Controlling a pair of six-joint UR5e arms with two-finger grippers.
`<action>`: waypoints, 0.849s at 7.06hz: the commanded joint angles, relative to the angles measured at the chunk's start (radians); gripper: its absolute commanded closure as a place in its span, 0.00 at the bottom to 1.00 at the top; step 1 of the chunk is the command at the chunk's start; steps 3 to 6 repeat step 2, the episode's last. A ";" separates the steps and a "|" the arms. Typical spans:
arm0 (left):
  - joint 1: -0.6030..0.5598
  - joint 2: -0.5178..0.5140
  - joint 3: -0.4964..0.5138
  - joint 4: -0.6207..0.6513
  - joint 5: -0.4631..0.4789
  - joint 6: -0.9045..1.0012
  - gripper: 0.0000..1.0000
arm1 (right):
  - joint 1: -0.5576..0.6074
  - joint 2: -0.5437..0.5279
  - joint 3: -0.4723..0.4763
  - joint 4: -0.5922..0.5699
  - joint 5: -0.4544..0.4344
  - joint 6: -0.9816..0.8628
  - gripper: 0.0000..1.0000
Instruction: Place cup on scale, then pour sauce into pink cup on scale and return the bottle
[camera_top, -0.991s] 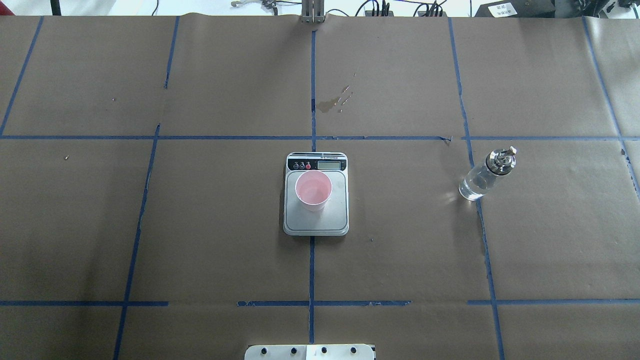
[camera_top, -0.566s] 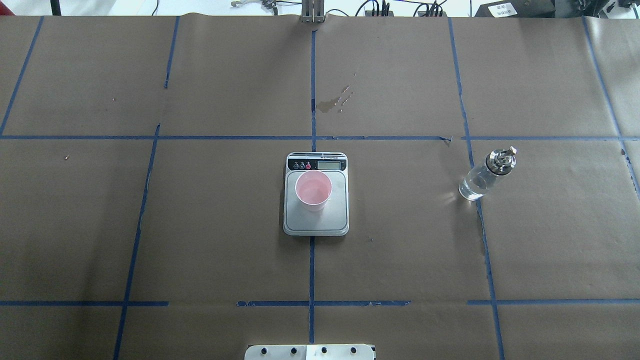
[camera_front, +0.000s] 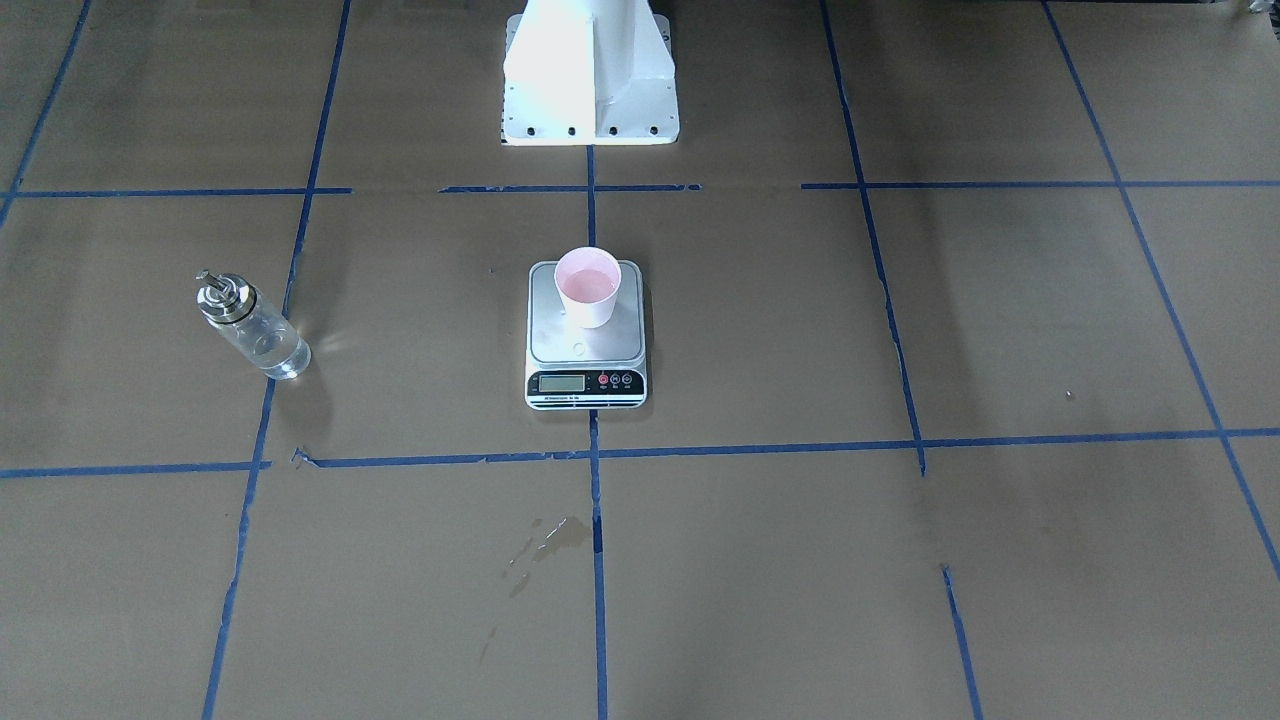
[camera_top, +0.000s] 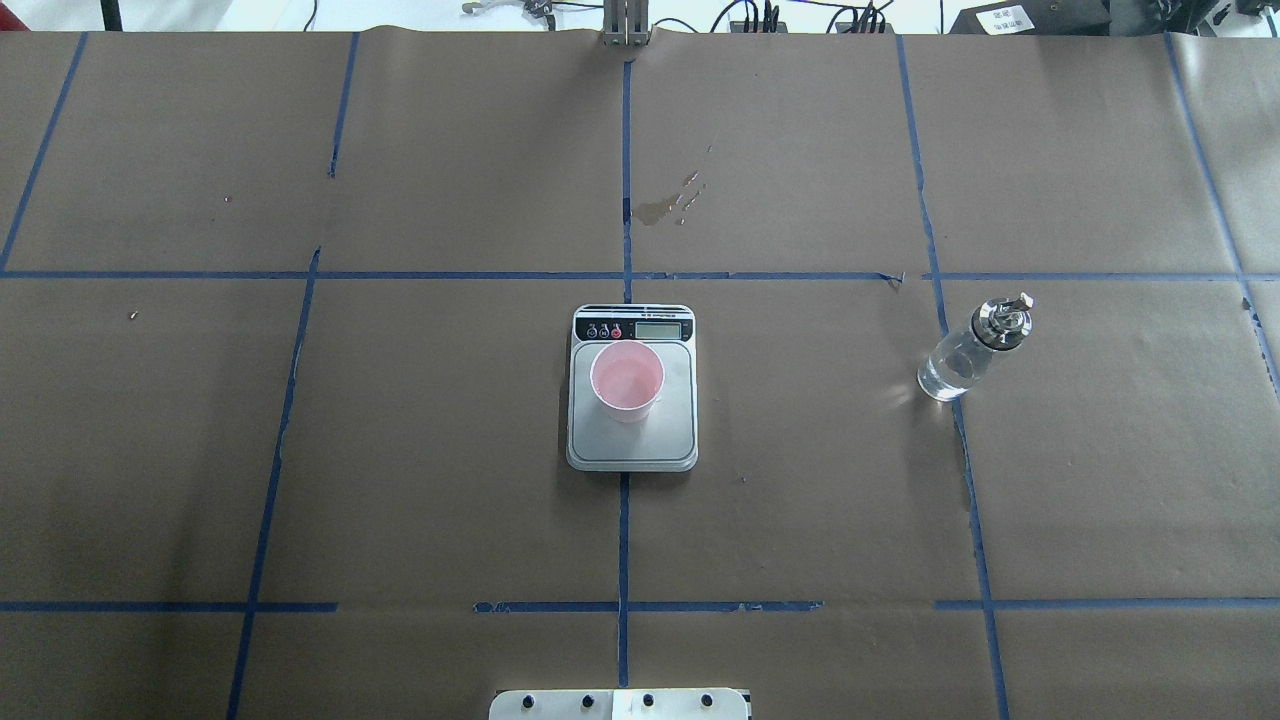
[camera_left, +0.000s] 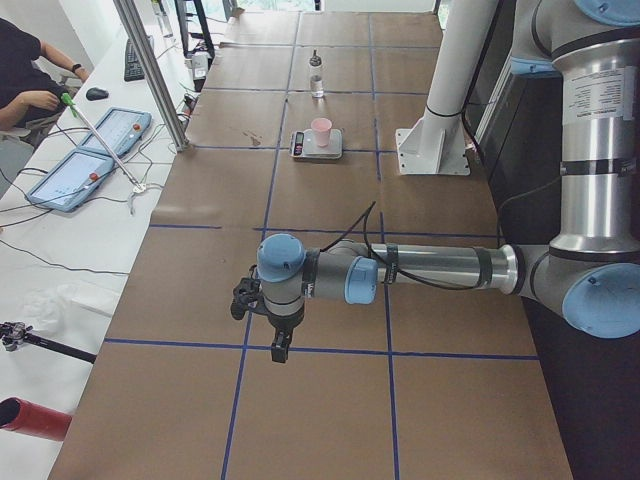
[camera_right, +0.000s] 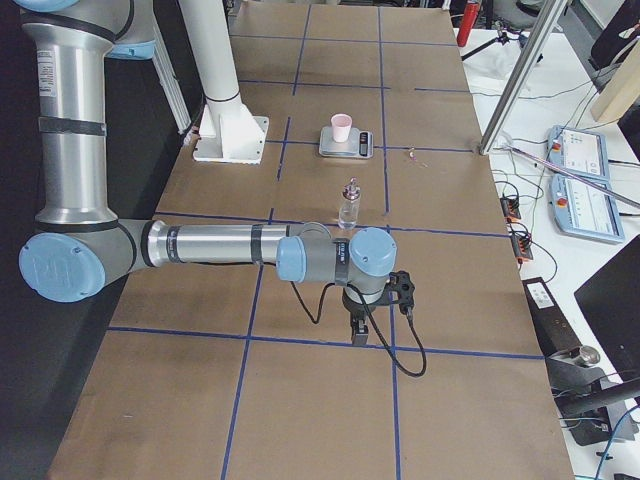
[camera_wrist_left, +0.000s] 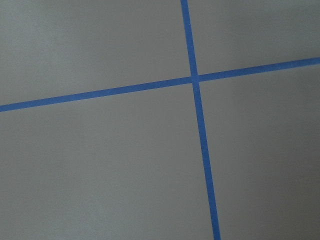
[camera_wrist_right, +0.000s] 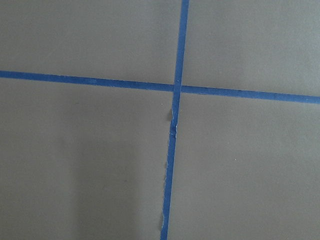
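Observation:
The pink cup (camera_top: 627, 380) stands upright on the silver-grey scale (camera_top: 672, 432) at the table's middle; both also show in the front view, cup (camera_front: 588, 285) on scale (camera_front: 560, 342). The clear glass bottle (camera_top: 965, 350) with its metal spout cap stands alone on the brown paper, to the right of the scale in the overhead view, and it also shows in the front view (camera_front: 250, 325). My left gripper (camera_left: 280, 345) hangs over the table's left end, far from the scale. My right gripper (camera_right: 360, 333) hangs over the right end, nearer than the bottle (camera_right: 350, 203). I cannot tell whether either is open.
The white robot base plate (camera_top: 620, 705) sits at the near table edge. A dried stain (camera_top: 665, 205) marks the paper beyond the scale. Blue tape lines grid the brown paper. An operator (camera_left: 25, 70) and tablets (camera_left: 85, 160) are at a side table.

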 joint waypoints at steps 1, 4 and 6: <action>0.000 0.000 -0.001 0.001 -0.001 0.000 0.00 | 0.000 0.003 0.000 0.000 0.000 0.001 0.00; 0.000 0.000 -0.001 0.001 -0.004 0.000 0.00 | 0.000 0.006 0.000 0.000 0.001 0.002 0.00; 0.000 0.000 -0.001 0.001 -0.004 0.000 0.00 | 0.000 0.006 0.000 0.000 0.001 0.002 0.00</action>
